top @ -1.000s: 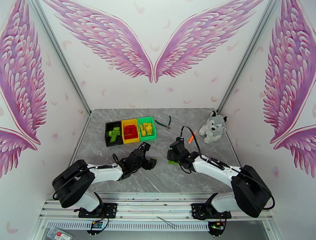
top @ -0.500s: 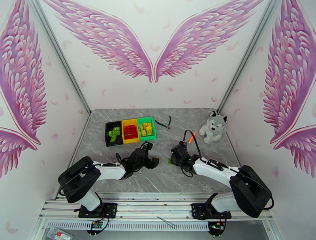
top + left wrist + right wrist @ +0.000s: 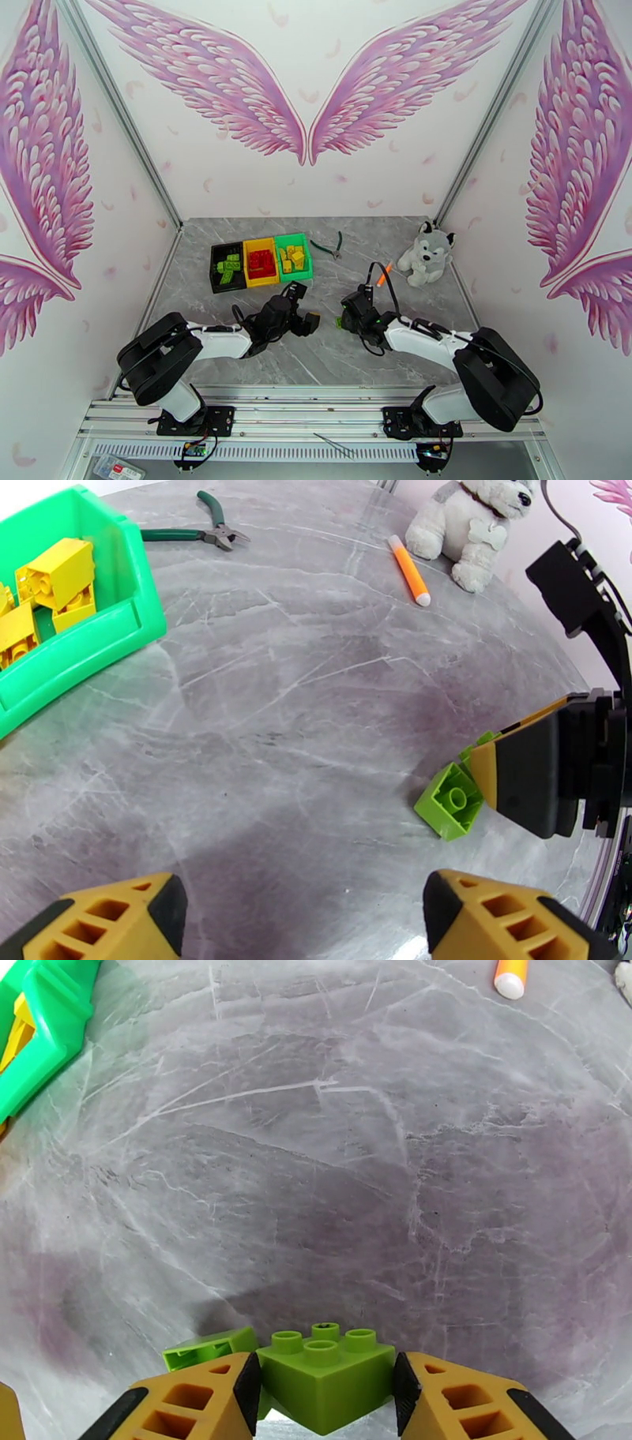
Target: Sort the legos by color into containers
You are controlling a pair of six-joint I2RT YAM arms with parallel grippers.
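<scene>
Right end effector (image 3: 322, 1393) grips lime lego (image 3: 325, 1366); second lego (image 3: 207, 1348) just left.

Tabletop (image 3: 300, 717) open up to green bin (image 3: 103, 634); pliers (image 3: 215, 529), stick (image 3: 408, 569) beyond.

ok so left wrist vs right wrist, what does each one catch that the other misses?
Left wrist extras: the green-handled pliers, the plush husky, and the left end effector, open and empty.
Right wrist extras: the right end effector shut on the lime green lego, fingers on both its sides, four studs visible.
Shared: the marble table, the green bin, the orange stick, that lego and a second lime piece beside it.
</scene>
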